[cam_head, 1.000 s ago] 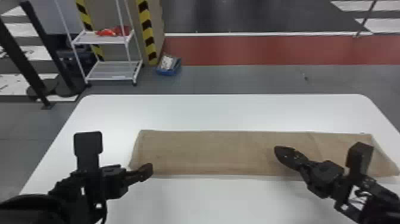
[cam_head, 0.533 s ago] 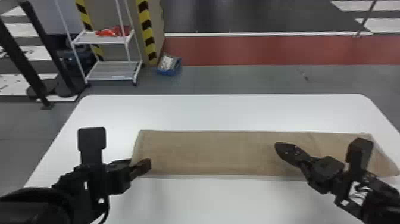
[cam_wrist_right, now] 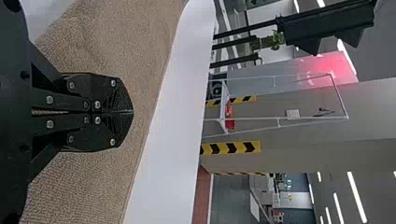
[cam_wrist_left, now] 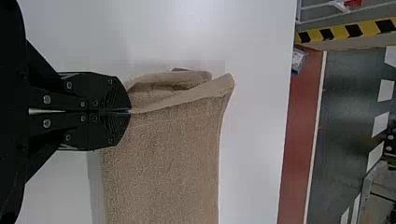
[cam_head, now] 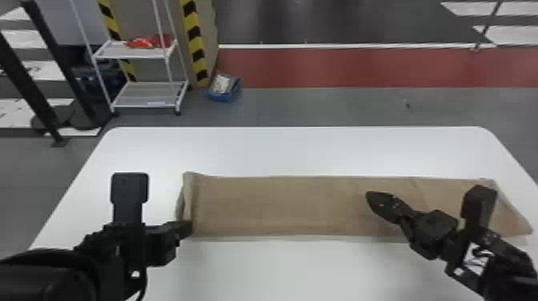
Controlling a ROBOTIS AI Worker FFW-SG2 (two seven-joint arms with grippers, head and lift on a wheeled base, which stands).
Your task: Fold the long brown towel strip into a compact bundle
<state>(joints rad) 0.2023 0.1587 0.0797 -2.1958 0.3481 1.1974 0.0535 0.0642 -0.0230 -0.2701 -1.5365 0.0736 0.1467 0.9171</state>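
Note:
Across the white table lies the long brown towel strip (cam_head: pixel 280 206), its left end raised a little and curling. My left gripper (cam_head: pixel 188 229) is at that end's near corner. In the left wrist view the left gripper (cam_wrist_left: pixel 130 111) is shut on the edge of the towel (cam_wrist_left: pixel 163 154), whose end stands up in a loose fold. Over the right part of the strip is my right gripper (cam_head: pixel 372 196), pointing left. Seen from the right wrist, the right gripper (cam_wrist_right: pixel 132 112) has its fingers together with nothing visible between them, and the towel (cam_wrist_right: pixel 93 172) lies behind it.
The white table (cam_head: pixel 300 150) extends beyond the strip on its far and near sides. On the floor behind stand a white wire shelf (cam_head: pixel 148 96) and a blue bin (cam_head: pixel 224 90), away from the table.
The towel's left end has lifted and begun to curl up at my left gripper, which has moved slightly down in the head view. My right arm has hardly moved.

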